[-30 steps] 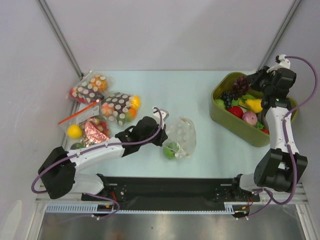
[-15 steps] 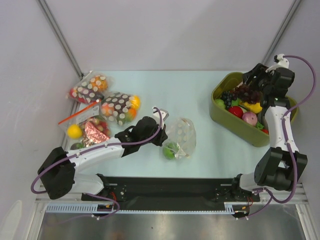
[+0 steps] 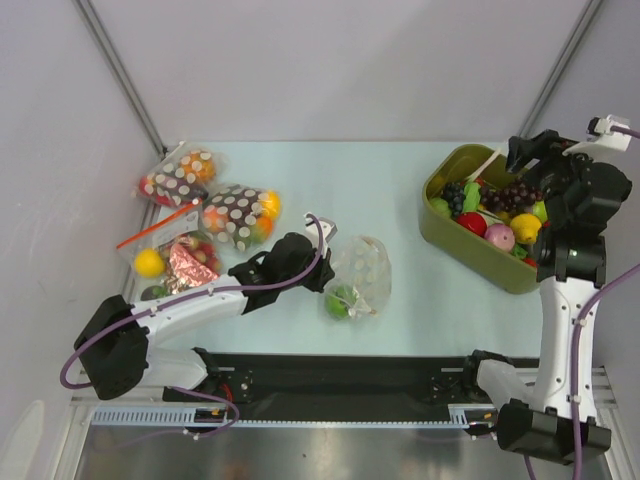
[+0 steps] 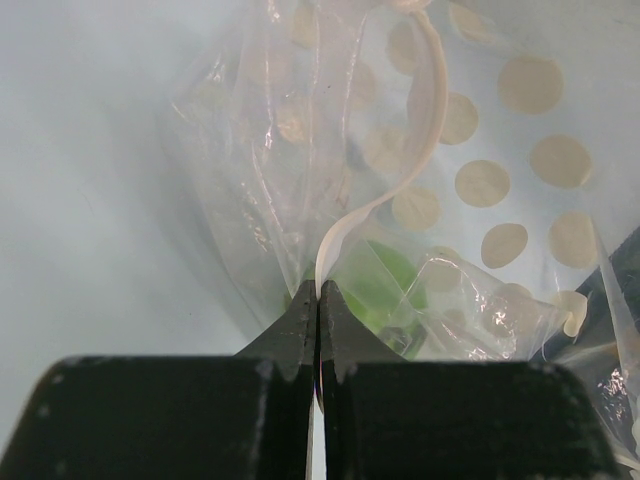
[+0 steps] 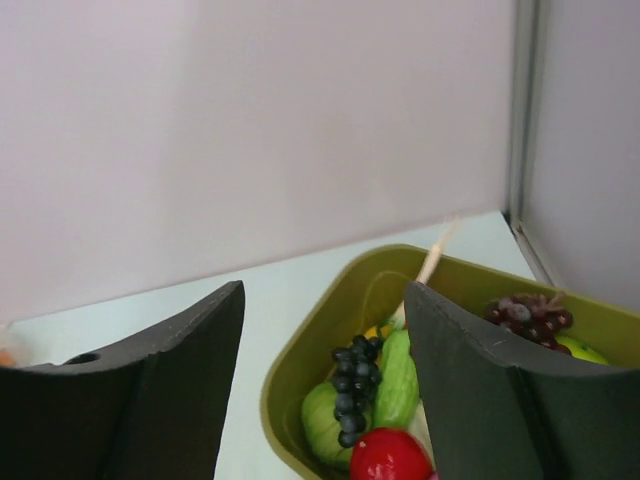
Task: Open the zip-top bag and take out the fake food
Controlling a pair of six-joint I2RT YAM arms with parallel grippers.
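Right gripper (image 5: 322,290) lifted above bin (image 3: 480,262) | left gripper (image 4: 318,292) pinches zip-top bag (image 3: 365,265) edge

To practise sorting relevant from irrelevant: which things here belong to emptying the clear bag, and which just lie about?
Job: zip-top bag, green fruit inside it, left gripper pinching its edge.
Lying about: two dark dotted bags, red-strip bag.
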